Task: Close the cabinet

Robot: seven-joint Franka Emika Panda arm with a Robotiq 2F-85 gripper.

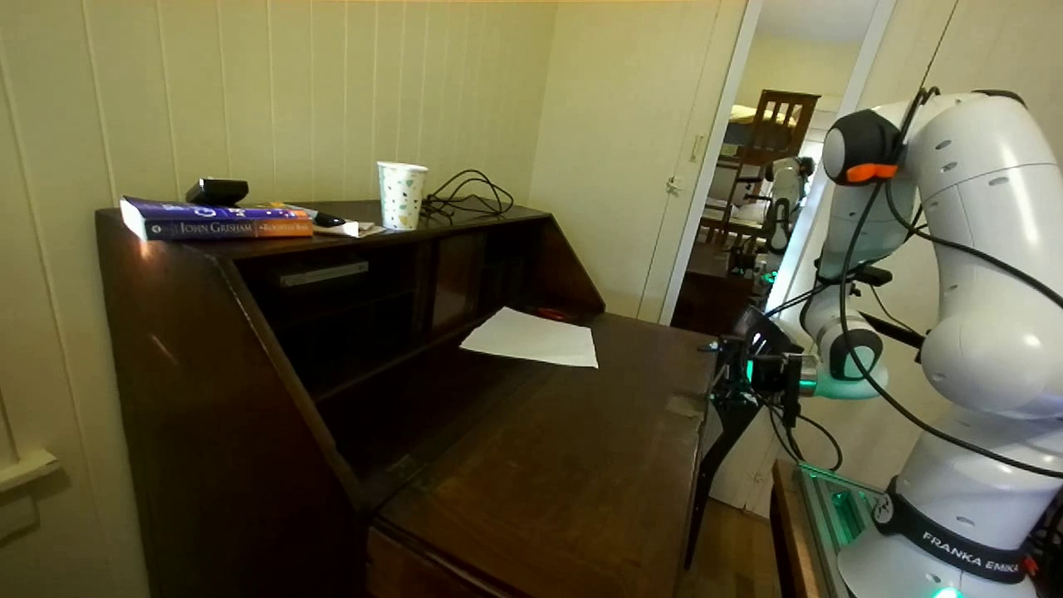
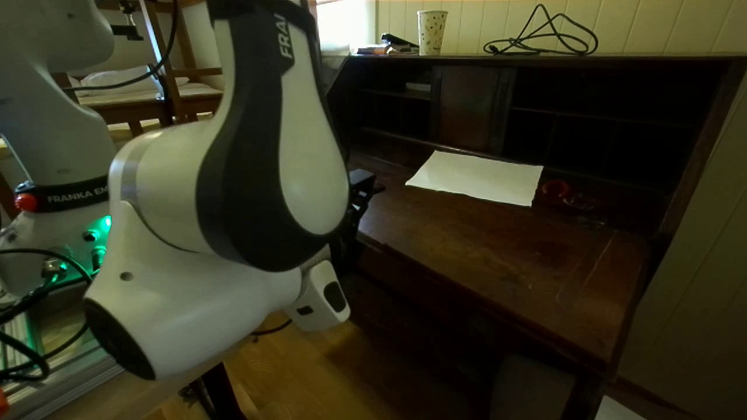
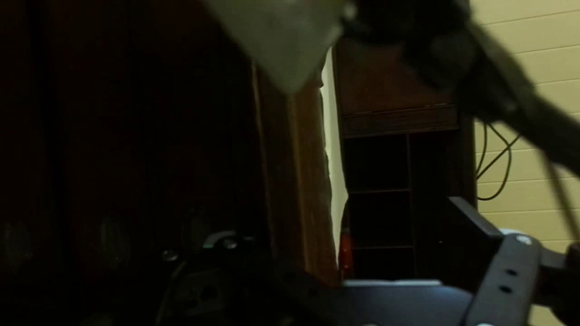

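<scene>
Wrist view: fingers [image 3: 505,276] parted at the edge of the lowered panel [image 3: 294,190]; the cabinet [image 1: 399,407] stands before the robot arm [image 1: 980,340]. Best lift from beneath, arcing smoothly, so the paper [image 1: 536,339] slides inward.

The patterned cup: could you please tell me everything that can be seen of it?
The cup looks like paper: white with small greenish and brownish marks, narrowing toward its base, with no handle in view. It stands upright, rim up, on top of the cabinet, between the book and the cable, touching neither; any contents are hidden.
</scene>
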